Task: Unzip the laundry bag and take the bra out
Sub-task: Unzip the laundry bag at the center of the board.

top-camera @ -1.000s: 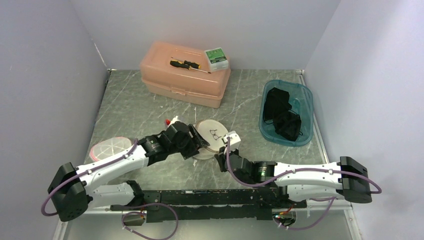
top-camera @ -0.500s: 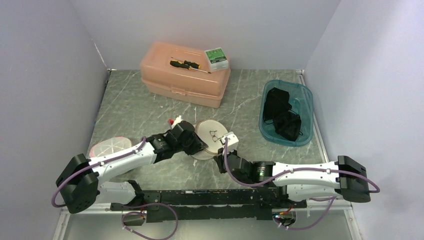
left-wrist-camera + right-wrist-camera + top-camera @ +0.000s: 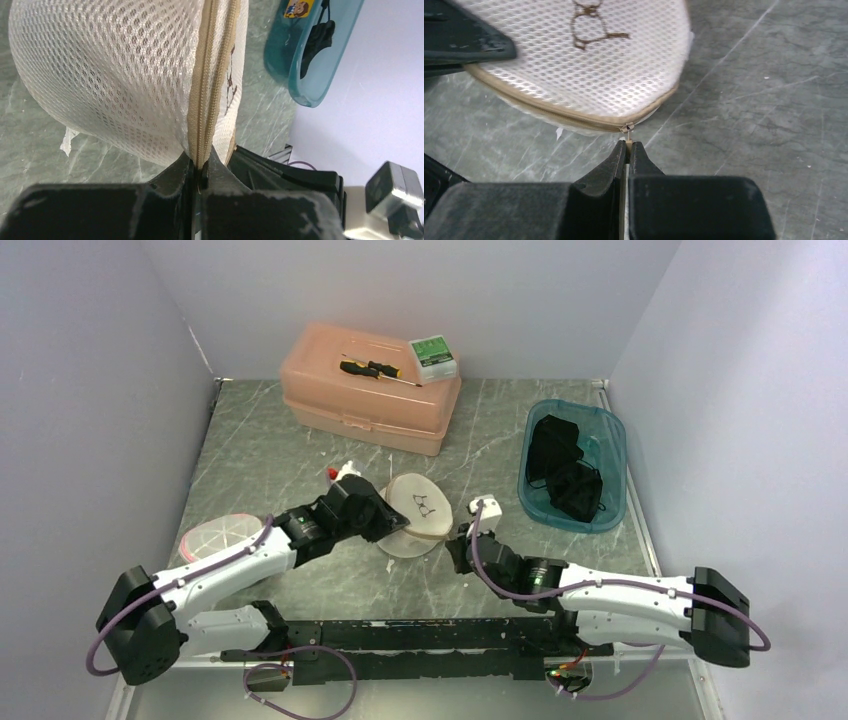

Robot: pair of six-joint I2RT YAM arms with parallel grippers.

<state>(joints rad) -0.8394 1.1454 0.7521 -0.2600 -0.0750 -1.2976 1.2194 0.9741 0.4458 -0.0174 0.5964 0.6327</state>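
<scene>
Anchor: left claw (image 3: 200, 175) clamped on laundry bag (image 3: 115, 75) edge; right claw (image 3: 628, 150) pinching zipper pull (image 3: 626, 129). Draw along track, bag taut.

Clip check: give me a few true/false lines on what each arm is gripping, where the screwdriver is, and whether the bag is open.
1. The left fingers are clamped on the mesh bag at its zipper seam. True.
2. The right fingers pinch the zipper pull. True.
3. The screwdriver lies in the teal bin. False: it lies on top of the pink box.
4. The mesh bag is zipped open. False: its zipper looks closed in both wrist views.
</scene>
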